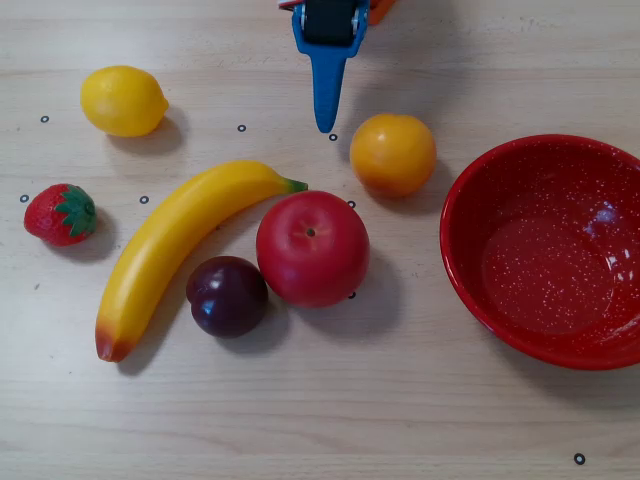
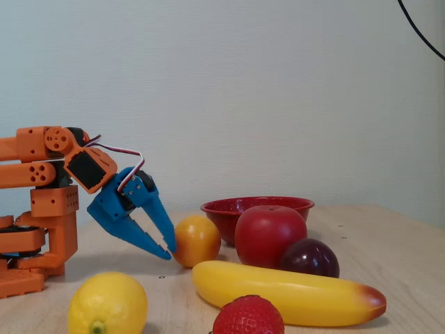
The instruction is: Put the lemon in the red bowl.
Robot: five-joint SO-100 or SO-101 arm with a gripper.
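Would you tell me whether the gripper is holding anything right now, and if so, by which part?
Nothing is held. The gripper hangs empty near the orange fruit, and the lemon lies untouched on the table.

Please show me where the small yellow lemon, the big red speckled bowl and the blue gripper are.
Small glossy yellow lemon (image 1: 123,100), overhead view, middle of its top.
Large red speckled bowl (image 1: 470,200), overhead view, inner wall.
Blue two-finger gripper (image 2: 165,252), fixed view, at its fingertips.

- the small glossy bright yellow oval lemon (image 1: 123,100) lies on its side at the overhead view's far left, nub pointing right.
- the large round glossy red white-speckled bowl (image 1: 470,195) sits upright, empty, at the right edge.
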